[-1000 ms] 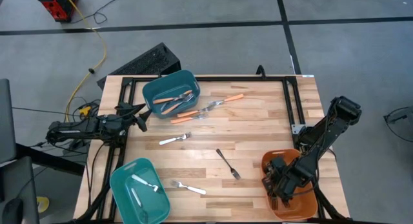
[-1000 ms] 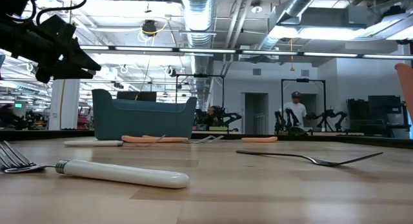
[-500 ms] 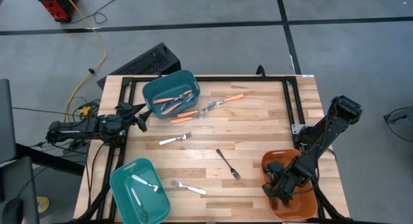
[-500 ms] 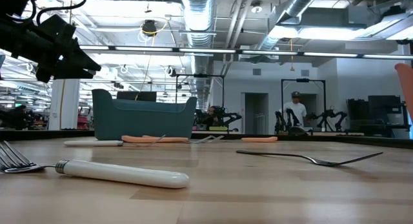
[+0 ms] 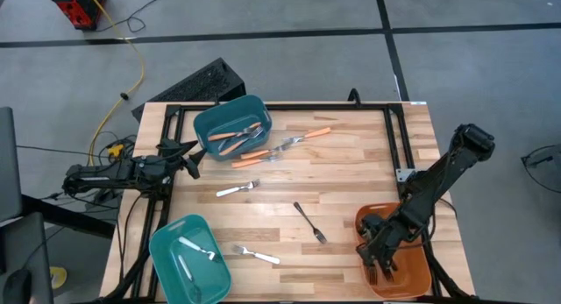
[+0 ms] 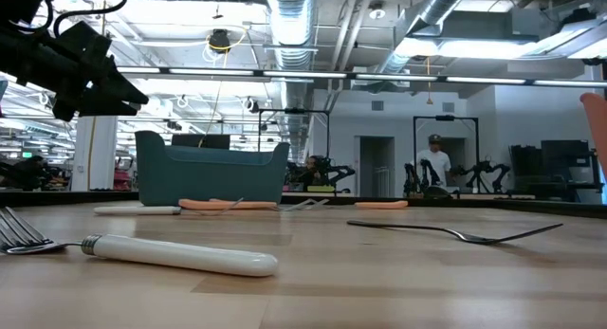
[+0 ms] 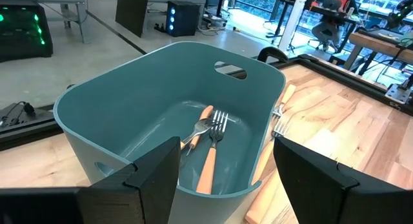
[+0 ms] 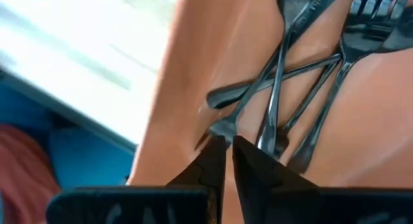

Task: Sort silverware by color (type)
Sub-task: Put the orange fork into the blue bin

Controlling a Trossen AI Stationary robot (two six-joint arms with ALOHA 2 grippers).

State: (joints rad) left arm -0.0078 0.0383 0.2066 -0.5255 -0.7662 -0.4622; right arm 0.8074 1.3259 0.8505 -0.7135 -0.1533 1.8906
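My right gripper (image 5: 372,254) (image 8: 224,143) hangs over the orange bin (image 5: 412,273) at the near right, pointing steeply down. Its fingers stand a narrow gap apart with nothing between them. Several black forks (image 8: 290,88) lie crossed on the bin's floor just beyond the tips. My left gripper (image 5: 189,159) (image 7: 226,146) waits open at the table's left edge, facing the far teal bin (image 5: 230,127) that holds orange-handled forks (image 7: 208,153). A black fork (image 5: 308,222), two white forks (image 5: 238,189) (image 5: 256,254) and orange-handled forks (image 5: 302,137) lie flat on the table.
A second teal bin (image 5: 166,243) at the near left holds a white fork (image 5: 197,249). A black metal frame (image 5: 399,133) runs along the table's far and side edges. Bare wood lies between the loose forks at the table's middle.
My right gripper has risen above the orange bin, shifted a little toward the table's left and near edge, and rolled at the wrist. The forks on the table have stayed where they were.
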